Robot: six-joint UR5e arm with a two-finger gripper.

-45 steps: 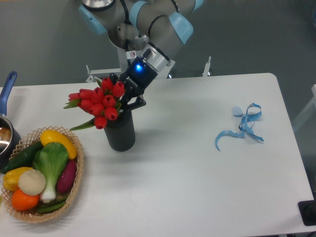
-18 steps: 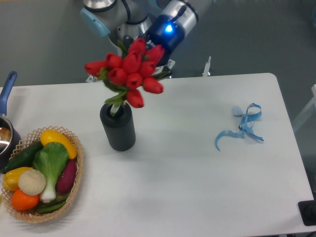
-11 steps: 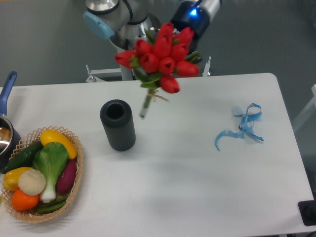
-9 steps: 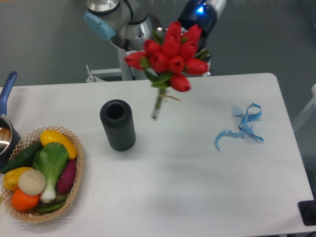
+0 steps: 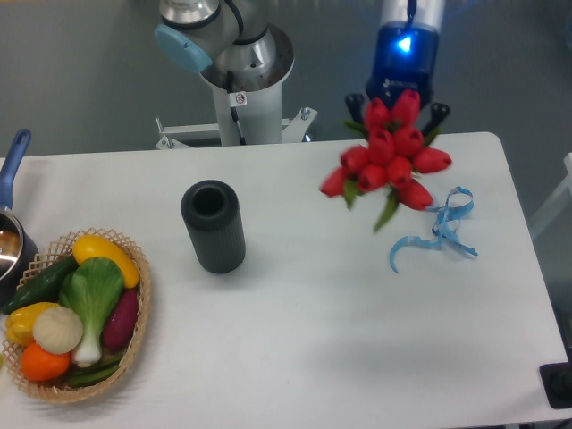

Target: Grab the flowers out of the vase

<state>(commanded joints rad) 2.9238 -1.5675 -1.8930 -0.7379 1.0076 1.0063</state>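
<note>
Vegetables fill a wicker basket (image 5: 134, 340) at the near left corner of the desk (image 5: 295, 340), with the edge of a blue-handled pan (image 5: 12, 170) just beyond it at the left border. To the right of the basket stands the vase (image 5: 214, 226), upright, its round mouth open and nothing in it. The arm's grey base (image 5: 241, 80) rises behind the far edge of the desk.

Further right, well apart from the vase, the flowers (image 5: 388, 164) hang in the air above the far right part of the desk. The end effector (image 5: 398, 103) sits just behind and above the red buds, its two dark fingers showing on either side of the bunch's far end, so it appears closed around the stems there. The long axis of the bunch runs from the end effector toward the near side, buds spread wide and a green leaf trailing down at the near end.

A curly blue ribbon (image 5: 440, 231) lies on the desk just right of and below the bunch.

By my reading, the flowers are already clear of the vase, so what matters next is keeping the grip on stems that hang forward of the fingers.
</note>
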